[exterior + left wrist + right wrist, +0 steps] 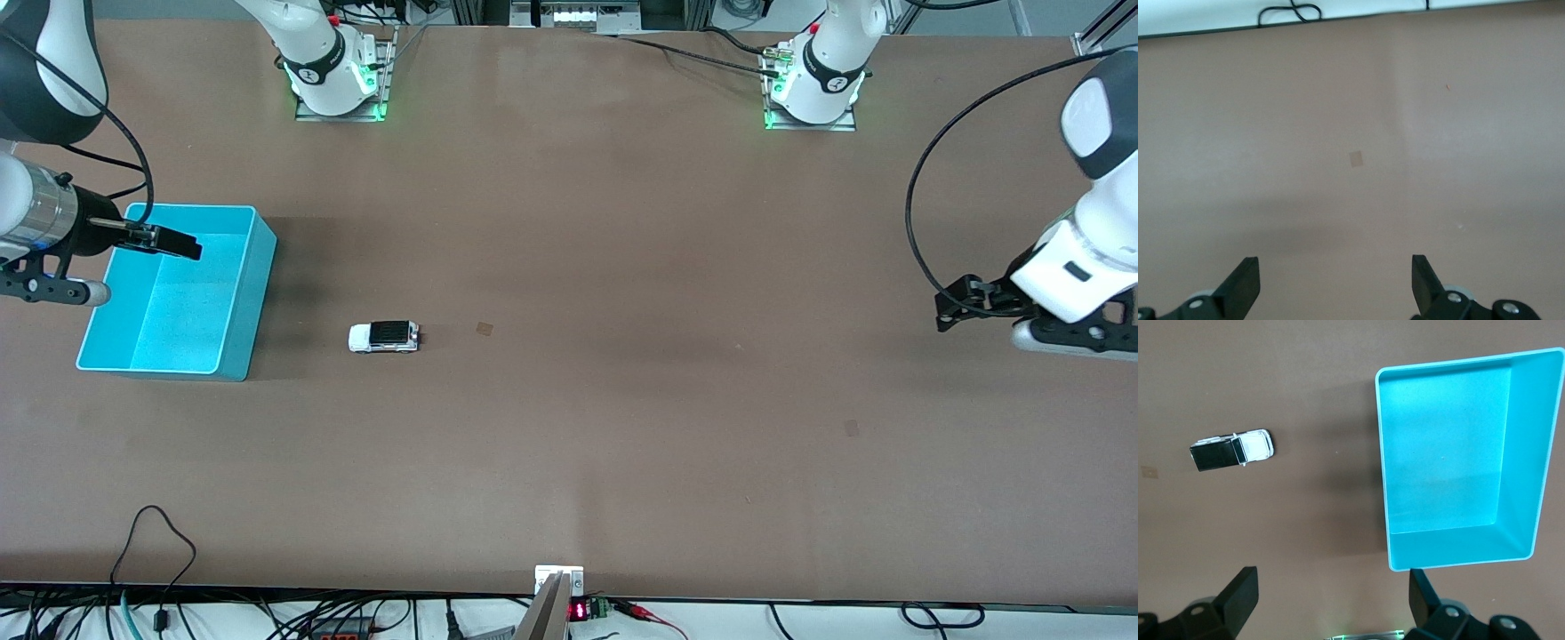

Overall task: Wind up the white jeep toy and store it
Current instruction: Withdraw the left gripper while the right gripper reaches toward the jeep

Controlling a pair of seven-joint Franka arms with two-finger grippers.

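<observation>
Jeep: the white jeep toy (384,336) is seen standing on its wheels on the brown table (622,400), on the bare surface beside the turquoise bin (253,293), toward the right arm's end of the table. It is not touched by anything.

Bin: the bin is empty, as is shown in the right wrist view (1538,453). The jeep (1233,450) is near it but apart from it.

Right gripper: the right gripper (182,246) is held over the bin, at the part farther from the front camera. Its fingers (1241,593) are spread wide and nothing is held.

Left gripper: the left gripper (956,307) is held over bare table at the left arm's end, well apart from the jeep. Its fingers (1245,283) are also spread wide and empty. This arm is judged to be moving.

Small mark: a small tan patch (484,329) is seen on the table, near the jeep.

Done: nothing, as far as can be seen.

Left to do: the jeep must be grasped, wound, and then placed in the bin. The whole task is judged to be still ahead.
</observation>
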